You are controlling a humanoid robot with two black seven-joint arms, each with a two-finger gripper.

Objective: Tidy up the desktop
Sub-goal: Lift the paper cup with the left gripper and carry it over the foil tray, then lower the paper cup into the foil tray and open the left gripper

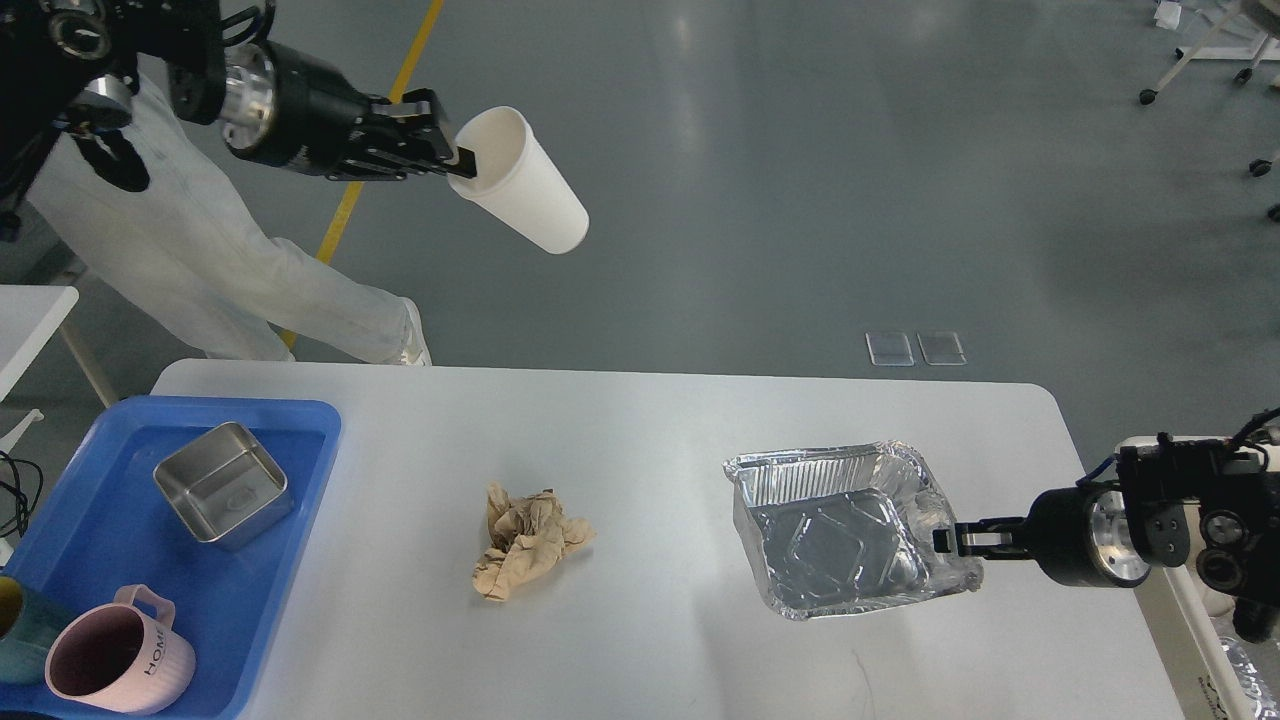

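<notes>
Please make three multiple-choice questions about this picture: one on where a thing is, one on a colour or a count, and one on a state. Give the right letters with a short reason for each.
1. Where does the crumpled brown paper lie?
A. in the blue tray
B. on the bare desktop between the tray and the foil pan
C. inside the foil pan

2. What colour is the mug with the word HOME?
A. pink
B. green
C. white

3. What is the state of the white paper cup?
A. standing on the desktop
B. lying in the tray
C. held in the air by the left tool

Answers:
1 B: the paper rests on the desktop, apart from the blue tray and the foil pan.
2 A: the mug in the tray is pink.
3 C: the left tool grips the rim of the cup, tilted, far above the desktop.
</notes>
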